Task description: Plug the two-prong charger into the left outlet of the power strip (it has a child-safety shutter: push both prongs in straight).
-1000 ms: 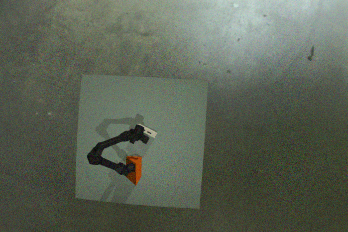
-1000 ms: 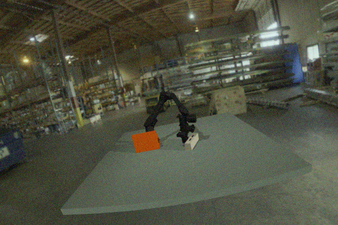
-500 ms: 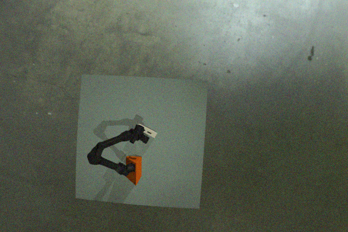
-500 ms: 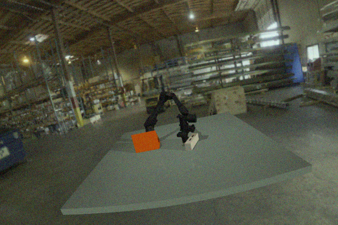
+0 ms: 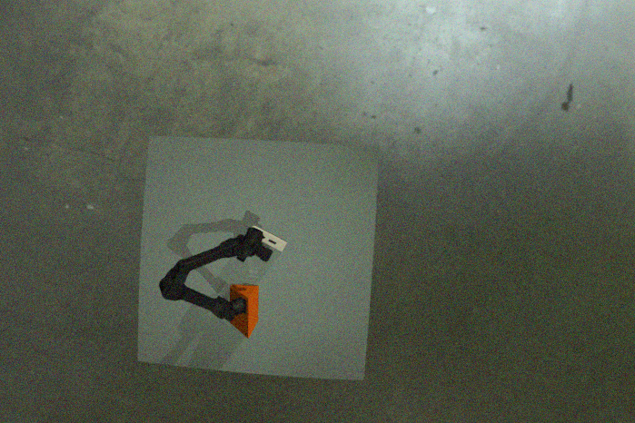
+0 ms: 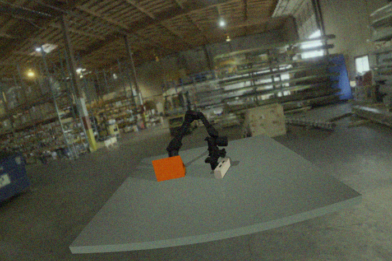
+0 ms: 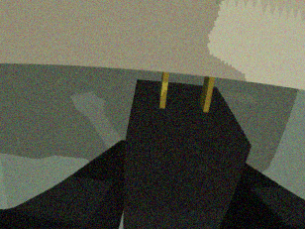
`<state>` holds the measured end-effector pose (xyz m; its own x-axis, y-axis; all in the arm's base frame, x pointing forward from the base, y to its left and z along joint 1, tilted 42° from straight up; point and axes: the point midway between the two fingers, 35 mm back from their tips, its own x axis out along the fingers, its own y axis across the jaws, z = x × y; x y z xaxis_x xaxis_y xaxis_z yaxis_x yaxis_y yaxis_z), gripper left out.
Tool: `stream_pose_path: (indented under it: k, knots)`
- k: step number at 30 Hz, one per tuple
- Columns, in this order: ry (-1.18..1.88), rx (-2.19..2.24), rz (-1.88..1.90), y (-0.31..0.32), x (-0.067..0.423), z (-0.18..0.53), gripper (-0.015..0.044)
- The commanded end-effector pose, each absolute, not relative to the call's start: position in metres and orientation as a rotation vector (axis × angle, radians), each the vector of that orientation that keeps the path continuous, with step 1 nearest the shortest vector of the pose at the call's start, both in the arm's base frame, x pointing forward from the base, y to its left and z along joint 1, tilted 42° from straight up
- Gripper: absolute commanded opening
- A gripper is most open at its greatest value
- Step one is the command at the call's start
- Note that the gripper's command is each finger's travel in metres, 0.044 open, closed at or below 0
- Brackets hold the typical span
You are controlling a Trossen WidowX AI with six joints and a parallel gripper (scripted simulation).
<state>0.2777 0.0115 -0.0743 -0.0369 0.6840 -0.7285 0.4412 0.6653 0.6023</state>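
Jaws are clamping partway shut on the charger (image 7: pixel 180 178), a dark block sitting between the two black fingers in the wrist view. Gripper (image 6: pixel 214 161) is pointing down at the strip (image 6: pixel 222 168) in the exterior view. Two brass prongs (image 7: pixel 185 93) are sticking out of the charger's front, side by side, roughly parallel, aiming at the strip's pale face (image 7: pixel 119 21). Prong tips are meeting the strip's lower edge in the wrist view; cannot tell if they are inside an outlet, since no slot is showing there.

Strip is lying on the grey mat (image 6: pixel 264 190), a long beige bar, with the gripper over its near-left end in the exterior view. From the top, strip (image 5: pixel 274 241) is showing one dark slot on its upper face, and the gripper (image 5: pixel 258 246) is covering its left part. Which outlet the charger is lined up with cannot be told from these views.

Orange box (image 6: pixel 168 168) is sitting on the mat beside the arm base, apart from the strip. Arm (image 6: pixel 196 122) is arching up from behind the box and bending down to the strip. Mat is lying on a concrete floor (image 6: pixel 356 153); blurred shelving is filling the background.
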Motion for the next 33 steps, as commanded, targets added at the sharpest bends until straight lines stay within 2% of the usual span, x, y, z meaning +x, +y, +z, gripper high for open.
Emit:
stream_pose_path:
  k: [1, 33]
  knots:
    - [1.669, 0.931, 0.250, 0.0113, 0.2790, -0.0740, 0.0000]
    - [1.669, 0.931, 0.250, 0.0103, 0.2817, -0.0745, 0.0000]
